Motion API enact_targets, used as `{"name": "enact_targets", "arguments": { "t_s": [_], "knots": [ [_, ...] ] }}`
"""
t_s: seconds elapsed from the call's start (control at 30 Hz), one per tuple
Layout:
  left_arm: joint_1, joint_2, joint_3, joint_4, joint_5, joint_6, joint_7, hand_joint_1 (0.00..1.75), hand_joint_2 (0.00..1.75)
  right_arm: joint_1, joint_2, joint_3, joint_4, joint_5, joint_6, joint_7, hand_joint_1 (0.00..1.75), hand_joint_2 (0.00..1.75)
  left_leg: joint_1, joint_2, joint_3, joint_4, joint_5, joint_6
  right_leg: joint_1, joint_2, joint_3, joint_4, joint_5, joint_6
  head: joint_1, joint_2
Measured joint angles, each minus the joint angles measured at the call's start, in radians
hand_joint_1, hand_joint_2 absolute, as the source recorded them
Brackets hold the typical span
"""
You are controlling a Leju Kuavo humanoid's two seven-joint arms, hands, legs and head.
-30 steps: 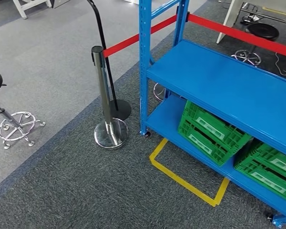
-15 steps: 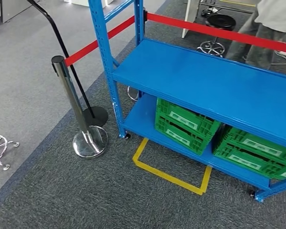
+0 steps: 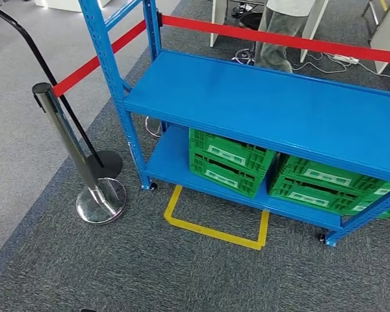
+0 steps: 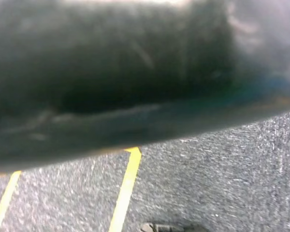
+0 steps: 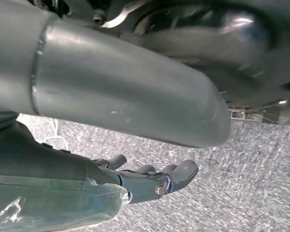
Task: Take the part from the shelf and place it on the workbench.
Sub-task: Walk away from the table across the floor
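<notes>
The blue metal shelf stands ahead in the head view, and its middle board shows only bare blue. Two stacks of green crates sit side by side on the bottom board; I cannot see what is in them. A yellow tape outline marks the carpet in front of the shelf. In the right wrist view my right hand hangs over the grey carpet, its fingers apart and nothing in them.
A chrome stanchion with a red belt stands left of the shelf, and the belt runs on behind it. A person's legs are behind the shelf. Grey carpet lies open in front.
The camera has moved: the whole scene has slid left and the shelf now fills more of the picture. A person behind the shelf has come into sight.
</notes>
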Motion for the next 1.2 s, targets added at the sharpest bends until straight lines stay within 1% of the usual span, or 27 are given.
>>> {"name": "enact_targets", "arguments": {
  "t_s": [0.03,0.07,0.13,0.17,0.23,0.3,0.33,0.37,0.4,0.47,0.5,0.53,0.57,0.67,0.7,0.73,0.8,0.83,0.87,0.9,0.93,0.97,1.0,1.03,1.1,1.17,1.2],
  "knots": [
    [0.0,-0.002,0.004,0.0,0.002,-0.002,-0.001,0.0,0.0,-0.001,0.0,0.0,0.0,0.001,0.0,0.0,0.0,0.0,-0.002,0.001,0.001,0.001,0.0,-0.005,0.002,-0.003,0.017,-0.032,0.005,-0.005,-0.001,0.0],
    [0.0,-0.004,0.008,0.001,0.004,-0.003,-0.002,0.0,0.0,-0.002,0.0,0.0,0.0,0.002,0.0,0.001,0.0,0.0,-0.002,0.001,0.001,0.002,0.0,-0.011,0.004,-0.003,0.02,-0.042,0.002,-0.009,-0.001,0.0],
    [0.0,-0.007,0.012,0.001,0.005,-0.004,-0.003,0.0,0.0,0.0,-0.001,-0.001,0.0,0.002,0.0,0.002,0.0,0.0,0.001,0.0,0.002,0.003,-0.001,-0.023,0.004,-0.001,0.022,-0.044,0.006,-0.022,-0.001,0.0],
    [0.0,-0.009,0.015,0.001,0.005,-0.004,-0.004,0.0,0.0,0.001,-0.001,-0.001,0.0,0.002,0.0,0.003,0.0,0.0,0.002,-0.004,-0.002,0.014,-0.012,-0.029,0.003,-0.001,0.026,-0.047,0.009,-0.029,-0.002,0.0],
    [0.001,-0.012,0.02,0.002,0.005,-0.004,-0.005,0.0,0.0,0.0,-0.001,-0.001,0.0,0.003,0.0,0.003,0.0,0.0,0.005,-0.015,-0.034,0.093,-0.065,-0.037,0.0,0.0,0.032,-0.052,0.016,-0.04,-0.005,0.0],
    [0.002,-0.012,0.024,0.005,0.006,-0.004,-0.005,0.0,0.0,0.0,-0.001,-0.001,0.001,0.002,0.0,0.003,0.0,0.0,0.005,-0.022,-0.094,0.227,-0.129,-0.042,0.001,0.003,0.031,-0.051,0.017,-0.044,-0.007,0.0],
    [0.003,-0.013,0.026,0.007,0.008,-0.004,-0.005,0.0,0.0,0.0,-0.001,-0.002,0.001,0.002,0.0,0.003,0.0,0.0,0.005,-0.023,-0.117,0.275,-0.142,-0.042,0.002,0.005,0.031,-0.051,0.016,-0.044,-0.007,0.0],
    [0.003,-0.013,0.027,0.008,0.01,-0.005,-0.005,0.0,0.0,0.0,-0.001,-0.002,0.001,0.003,0.0,0.004,0.0,0.0,0.005,-0.023,-0.124,0.286,-0.133,-0.042,0.003,0.007,0.032,-0.051,0.016,-0.044,-0.007,0.0],
    [0.004,-0.014,0.028,0.008,0.012,-0.006,-0.005,0.0,0.0,0.0,-0.001,-0.002,0.001,0.004,0.0,0.004,0.0,0.0,0.005,-0.023,-0.114,0.26,-0.105,-0.04,0.003,0.01,0.033,-0.051,0.015,-0.044,-0.007,0.0],
    [0.005,-0.015,0.029,0.009,0.015,-0.007,-0.006,0.0,0.0,0.0,-0.001,-0.002,0.002,0.005,0.0,0.006,0.0,0.0,0.004,-0.027,-0.057,0.13,-0.029,-0.033,0.005,0.016,0.036,-0.05,0.013,-0.041,-0.007,0.0],
    [0.004,-0.015,0.029,0.009,0.015,-0.007,-0.007,0.0,0.0,0.0,-0.001,-0.002,0.002,0.006,0.0,0.008,0.0,0.0,0.003,-0.03,-0.03,0.068,-0.006,-0.028,0.007,0.019,0.036,-0.048,0.011,-0.037,-0.007,0.0],
    [0.004,-0.015,0.03,0.01,0.016,-0.007,-0.008,0.0,0.0,-0.001,-0.001,-0.002,0.002,0.006,0.0,0.008,0.0,0.0,0.002,-0.033,-0.014,0.028,0.005,-0.025,0.009,0.02,0.034,-0.046,0.01,-0.033,-0.007,0.0],
    [0.003,-0.015,0.03,0.01,0.017,-0.007,-0.008,0.0,0.0,-0.001,-0.001,-0.002,0.002,0.006,0.0,0.009,0.0,0.0,0.0,-0.035,-0.009,0.012,0.004,-0.021,0.01,0.021,0.031,-0.044,0.009,-0.028,-0.006,0.0],
    [0.004,-0.017,0.031,0.011,0.018,-0.007,-0.008,0.0,0.0,0.002,-0.002,-0.003,0.003,0.006,0.0,0.01,0.0,0.0,0.001,-0.032,-0.011,0.004,0.009,-0.006,0.007,0.02,0.021,-0.038,0.003,-0.014,-0.005,0.0],
    [0.004,-0.017,0.032,0.011,0.018,-0.007,-0.009,0.0,0.0,0.003,-0.002,-0.003,0.003,0.006,0.0,0.01,0.0,0.0,0.003,-0.031,-0.011,0.0,0.012,0.001,0.005,0.019,0.009,-0.014,-0.015,-0.009,-0.003,0.0],
    [0.003,-0.018,0.032,0.011,0.018,-0.007,-0.009,0.0,0.0,0.003,-0.002,-0.003,0.003,0.007,0.0,0.01,0.0,0.0,0.005,-0.029,-0.011,-0.003,0.015,0.006,0.004,0.017,-0.014,0.033,-0.045,-0.005,-0.001,0.0],
    [0.003,-0.019,0.033,0.013,0.018,-0.007,-0.008,0.0,0.0,0.004,-0.002,-0.003,0.004,0.012,0.0,0.013,0.0,0.0,0.004,-0.027,-0.015,-0.003,0.015,0.01,0.002,0.016,-0.078,0.173,-0.112,0.001,0.003,0.0],
    [0.003,-0.019,0.033,0.014,0.019,-0.007,-0.008,0.0,0.44,0.005,-0.002,-0.004,0.005,0.017,0.0,0.016,0.0,0.0,0.003,-0.025,-0.015,-0.002,0.015,0.01,0.001,0.016,-0.104,0.228,-0.13,0.003,0.003,0.0],
    [0.003,-0.019,0.033,0.016,0.019,-0.006,-0.008,0.0,0.87,0.007,-0.002,-0.007,0.006,0.024,0.0,0.02,0.0,0.0,0.003,-0.024,-0.015,-0.002,0.015,0.01,0.001,0.016,-0.114,0.248,-0.127,0.005,0.003,0.0],
    [0.003,-0.019,0.033,0.017,0.02,-0.005,-0.008,0.0,1.31,0.008,-0.002,-0.01,0.006,0.032,0.0,0.025,0.0,0.0,0.003,-0.024,-0.014,-0.002,0.015,0.01,0.0,0.015,-0.104,0.227,-0.104,0.005,0.003,0.0],
    [0.003,-0.02,0.033,0.017,0.021,-0.004,-0.008,0.0,1.75,0.009,-0.002,-0.013,0.006,0.04,0.0,0.03,0.0,0.0,0.003,-0.024,-0.012,-0.001,0.014,0.008,-0.001,0.014,-0.075,0.169,-0.067,0.004,0.003,0.0],
    [0.003,-0.02,0.032,0.018,0.021,-0.003,-0.008,0.0,1.75,0.01,-0.002,-0.017,0.007,0.049,0.0,0.035,0.0,0.0,0.003,-0.023,-0.011,0.0,0.013,0.006,-0.001,0.011,-0.038,0.093,-0.033,0.003,0.003,0.0],
    [0.002,-0.021,0.032,0.018,0.022,-0.003,-0.008,0.0,1.75,0.009,-0.002,-0.02,0.008,0.06,0.0,0.041,0.0,0.44,0.001,-0.023,-0.01,0.003,0.011,0.001,-0.001,0.009,-0.007,0.028,-0.009,0.001,0.003,0.0],
    [0.002,-0.021,0.031,0.018,0.021,-0.004,-0.008,0.0,1.75,0.008,-0.002,-0.024,0.009,0.074,0.0,0.048,0.0,0.87,-0.001,-0.023,-0.011,0.005,0.01,-0.004,0.0,0.007,0.014,-0.016,0.002,-0.003,0.002,0.0],
    [0.001,-0.019,0.025,0.018,0.016,-0.012,-0.011,0.0,1.75,0.01,0.0,-0.036,0.011,0.112,0.0,0.067,0.0,1.75,-0.003,-0.023,-0.012,0.007,0.011,-0.016,0.004,0.008,0.021,-0.036,0.001,-0.014,0.0,0.0],
    [-0.001,-0.017,0.017,0.019,0.007,-0.022,-0.016,0.0,1.75,0.015,0.002,-0.052,0.014,0.149,0.0,0.087,0.0,1.75,0.0,-0.024,-0.014,0.011,0.005,-0.028,0.004,0.008,0.022,-0.036,0.005,-0.027,0.0,0.0],
    [-0.001,-0.017,0.015,0.02,0.002,-0.028,-0.018,0.0,1.75,0.017,0.004,-0.066,0.017,0.165,0.002,0.093,0.0,1.75,0.001,-0.025,-0.02,0.03,-0.01,-0.033,0.002,0.008,0.024,-0.037,0.007,-0.034,-0.002,0.0]
  ]
}}
